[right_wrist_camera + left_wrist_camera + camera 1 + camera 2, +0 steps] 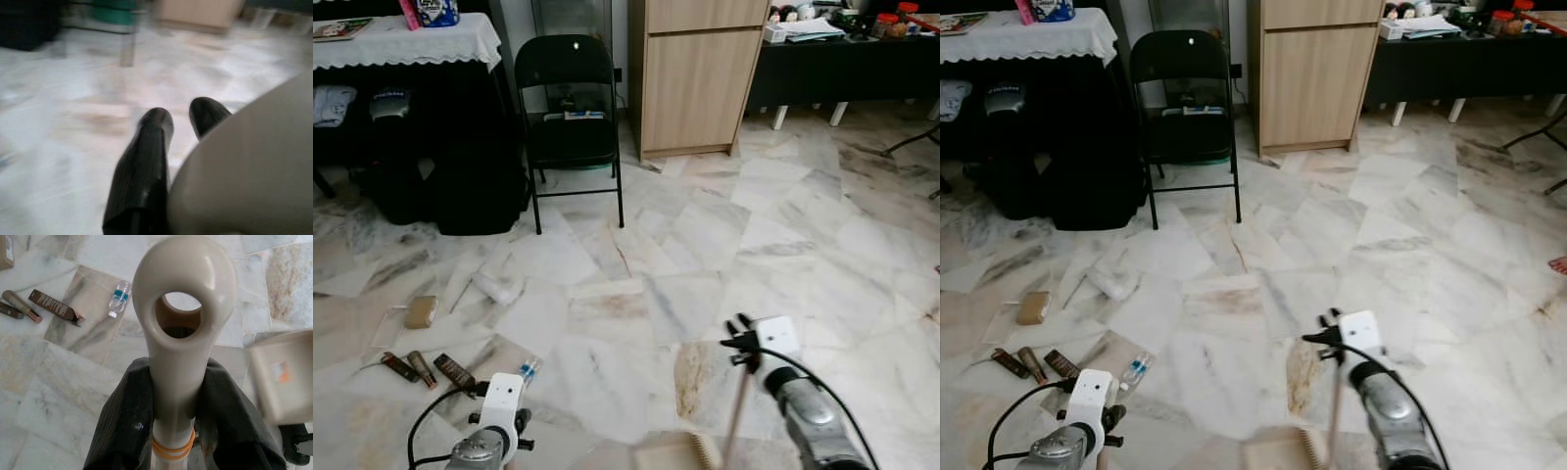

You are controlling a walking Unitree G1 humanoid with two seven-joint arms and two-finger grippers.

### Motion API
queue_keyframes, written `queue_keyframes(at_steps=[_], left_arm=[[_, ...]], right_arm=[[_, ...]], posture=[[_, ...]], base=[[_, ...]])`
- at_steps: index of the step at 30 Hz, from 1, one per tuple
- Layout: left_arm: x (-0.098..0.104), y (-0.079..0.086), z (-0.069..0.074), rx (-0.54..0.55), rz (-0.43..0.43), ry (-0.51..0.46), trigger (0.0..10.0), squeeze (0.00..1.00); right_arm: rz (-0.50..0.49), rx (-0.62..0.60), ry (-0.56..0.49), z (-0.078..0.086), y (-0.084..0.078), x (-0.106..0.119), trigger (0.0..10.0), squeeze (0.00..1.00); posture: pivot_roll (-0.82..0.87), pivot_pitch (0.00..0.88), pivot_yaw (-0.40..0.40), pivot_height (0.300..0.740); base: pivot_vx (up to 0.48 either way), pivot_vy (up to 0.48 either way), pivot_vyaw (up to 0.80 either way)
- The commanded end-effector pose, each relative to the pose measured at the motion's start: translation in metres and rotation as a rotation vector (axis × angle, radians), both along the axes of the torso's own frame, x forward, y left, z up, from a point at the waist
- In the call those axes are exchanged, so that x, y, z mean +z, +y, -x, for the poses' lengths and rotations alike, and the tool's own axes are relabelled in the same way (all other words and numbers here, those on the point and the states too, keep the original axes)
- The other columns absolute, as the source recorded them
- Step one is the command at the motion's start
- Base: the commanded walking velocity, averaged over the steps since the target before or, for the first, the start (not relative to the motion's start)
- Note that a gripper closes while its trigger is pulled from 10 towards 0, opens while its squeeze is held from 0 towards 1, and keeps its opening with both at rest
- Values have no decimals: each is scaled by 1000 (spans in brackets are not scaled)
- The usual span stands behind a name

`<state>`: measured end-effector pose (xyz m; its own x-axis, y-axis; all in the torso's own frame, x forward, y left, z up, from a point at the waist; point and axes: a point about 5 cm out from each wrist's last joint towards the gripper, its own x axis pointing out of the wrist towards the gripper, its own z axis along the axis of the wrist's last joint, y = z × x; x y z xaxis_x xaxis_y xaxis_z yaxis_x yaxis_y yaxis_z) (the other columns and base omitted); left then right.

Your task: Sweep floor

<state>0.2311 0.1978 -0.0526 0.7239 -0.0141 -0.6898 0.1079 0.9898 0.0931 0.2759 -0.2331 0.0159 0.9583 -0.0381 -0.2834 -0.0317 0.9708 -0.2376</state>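
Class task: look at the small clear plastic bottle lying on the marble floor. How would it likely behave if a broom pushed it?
The bottle lies on its side, so it would probably roll rather than slide. It looks small and clear, likely light. The polished marble floor should offer little grip.

White veined marble floor, black folding chair, tan wooden cabinet, white lace tablecloth

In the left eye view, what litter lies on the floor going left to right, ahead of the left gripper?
Three brown tubes → tan box → white crumpled wrapper → small water bottle.
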Motion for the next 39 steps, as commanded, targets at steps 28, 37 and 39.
queue_keyframes(at_steps=[28, 37, 39], left_arm=[[-3, -9, 2, -38, -3, 3, 10000, 0], [-3, -7, 2, -34, -1, 6, 10000, 0], [-3, -7, 2, -34, -1, 7, 10000, 0]], right_arm=[[-126, -279, -159, -8, -22, 23, 10000, 0], [-296, -291, -133, -7, -17, 16, 10000, 0], [-324, -294, -118, -6, -16, 14, 10000, 0]], posture=[[-142, 0, 23, 740], [-141, 0, 21, 740], [-141, 0, 21, 740]], base=[[0, 0, 0], [0, 0, 0], [0, 0, 0]])
